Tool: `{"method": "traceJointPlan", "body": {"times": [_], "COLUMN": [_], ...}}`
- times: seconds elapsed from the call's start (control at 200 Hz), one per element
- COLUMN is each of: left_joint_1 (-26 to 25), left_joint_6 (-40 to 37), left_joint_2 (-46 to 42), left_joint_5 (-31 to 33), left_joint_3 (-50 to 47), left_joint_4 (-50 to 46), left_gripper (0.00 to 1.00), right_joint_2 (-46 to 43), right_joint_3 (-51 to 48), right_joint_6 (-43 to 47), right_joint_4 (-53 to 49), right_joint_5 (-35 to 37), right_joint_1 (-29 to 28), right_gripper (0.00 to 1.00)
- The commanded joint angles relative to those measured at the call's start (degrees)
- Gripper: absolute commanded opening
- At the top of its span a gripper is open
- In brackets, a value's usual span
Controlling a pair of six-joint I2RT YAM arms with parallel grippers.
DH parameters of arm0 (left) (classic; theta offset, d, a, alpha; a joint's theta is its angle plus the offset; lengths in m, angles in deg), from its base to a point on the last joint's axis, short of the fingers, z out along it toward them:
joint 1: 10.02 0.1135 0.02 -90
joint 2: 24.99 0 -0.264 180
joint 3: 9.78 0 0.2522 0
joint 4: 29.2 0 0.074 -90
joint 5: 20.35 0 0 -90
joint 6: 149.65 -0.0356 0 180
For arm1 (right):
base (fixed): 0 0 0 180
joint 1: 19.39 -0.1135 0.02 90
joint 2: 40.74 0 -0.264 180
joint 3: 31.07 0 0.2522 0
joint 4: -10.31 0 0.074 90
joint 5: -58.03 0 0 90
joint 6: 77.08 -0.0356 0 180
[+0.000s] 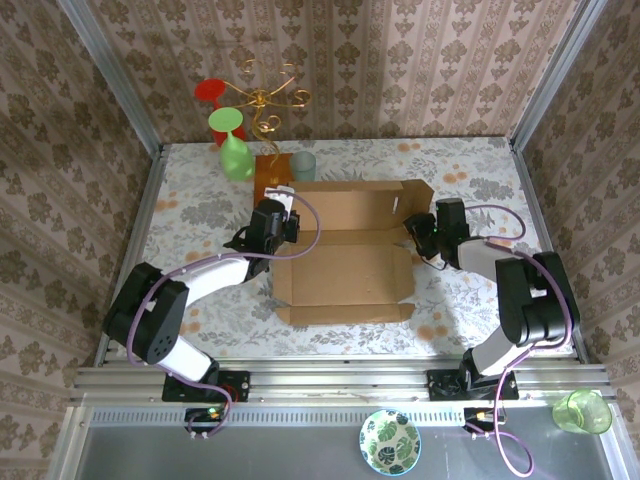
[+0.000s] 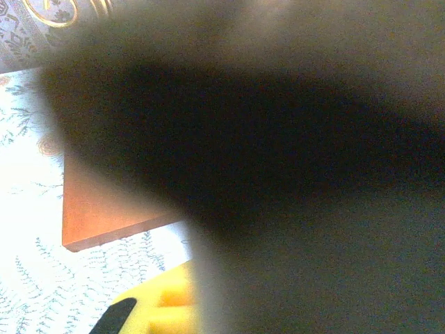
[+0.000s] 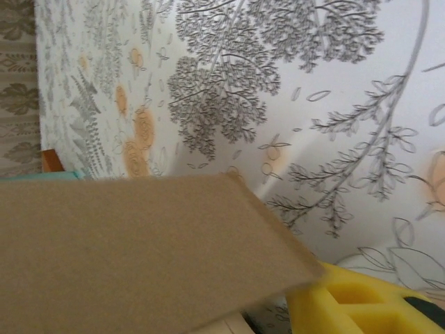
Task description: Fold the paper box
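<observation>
Here, the left end effector is clenched at the 9 o'clock edge of the paper box, which lies open on the desk. The right end effector sits at the box's 3 o'clock end; it is released, not grasping.

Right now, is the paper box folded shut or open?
Open, partly folded. From above, the paper box has its rear panel raised, but its front flap lies flat on the table, inside exposed.

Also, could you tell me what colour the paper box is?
The paper box is plain brown; top external view.
</observation>
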Motion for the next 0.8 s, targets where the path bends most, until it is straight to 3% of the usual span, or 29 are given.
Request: {"method": "traceJointPlan", "body": {"times": [0.0,0.265,0.565,0.795], "left_joint_1": [0.50,0.53,0.51,0.47], "left_joint_6": [1.68,2.37,3.05,3.22], "left_joint_2": [0.34,0.68,0.86,0.70], "left_joint_5": [-1.13,-0.70,-0.75,-1.14], "left_joint_3": [1.64,1.64,1.81,1.80], "left_joint_4": [1.76,1.94,2.08,2.00], "left_gripper": [0.00,0.00,0.00,0.00], "right_joint_2": [0.26,-1.48,1.32,2.73], "right_joint_3": [-1.19,0.42,1.01,3.42], "right_joint_6": [-2.61,-5.03,-4.59,-2.30], "right_joint_4": [5.85,5.78,4.77,2.95], "right_joint_5": [-1.67,-2.07,-1.47,-0.70], "right_joint_1": [-0.89,-3.89,-7.10,-9.33], "right_gripper": [0.45,0.43,0.34,0.33]}}
